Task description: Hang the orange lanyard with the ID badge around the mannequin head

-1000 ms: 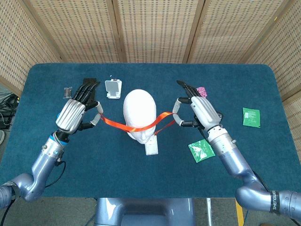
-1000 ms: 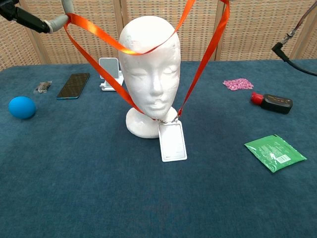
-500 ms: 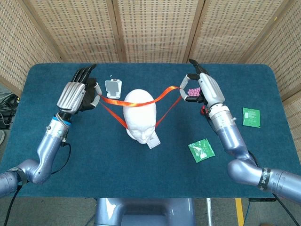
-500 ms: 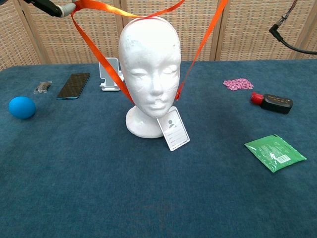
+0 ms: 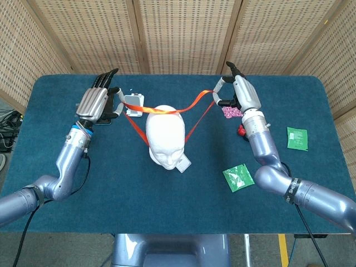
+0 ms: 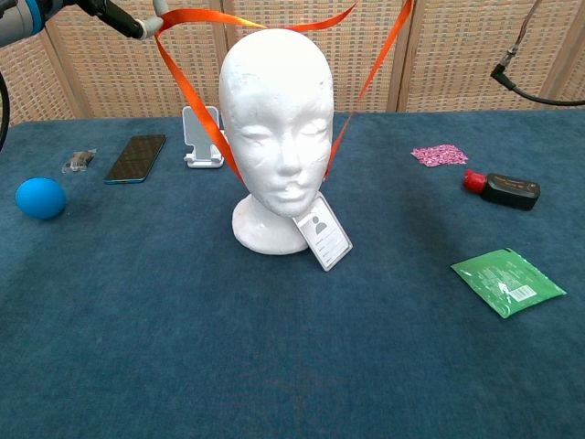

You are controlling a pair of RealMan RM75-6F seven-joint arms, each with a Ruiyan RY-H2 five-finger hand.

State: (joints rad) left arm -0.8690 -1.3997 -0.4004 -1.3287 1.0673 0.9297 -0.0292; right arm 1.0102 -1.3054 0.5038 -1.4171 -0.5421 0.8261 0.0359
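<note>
The white mannequin head (image 5: pixel 166 136) (image 6: pixel 277 119) stands upright mid-table. The orange lanyard (image 5: pixel 192 104) (image 6: pixel 187 91) is stretched in a wide loop above and behind its crown, both sides running down past the neck. The ID badge (image 6: pixel 323 231) (image 5: pixel 183 163) hangs tilted at the base in front. My left hand (image 5: pixel 100 102) holds the loop's left end behind the head, near the phone stand. My right hand (image 5: pixel 238 93) holds the loop's right end at the back right. In the chest view only a bit of the left hand (image 6: pixel 123 18) shows at the top edge.
Behind the head stands a white phone stand (image 6: pixel 201 137). A dark phone (image 6: pixel 135 157), a small clip (image 6: pixel 79 160) and a blue ball (image 6: pixel 40 198) lie left. On the right are pink beads (image 6: pixel 439 155), a black-and-red device (image 6: pixel 501 188) and green packets (image 6: pixel 506 281) (image 5: pixel 296 137).
Both hands have carried the lanyard loop toward the back of the table, over the crown. The badge has lifted and tilted against the base.
</note>
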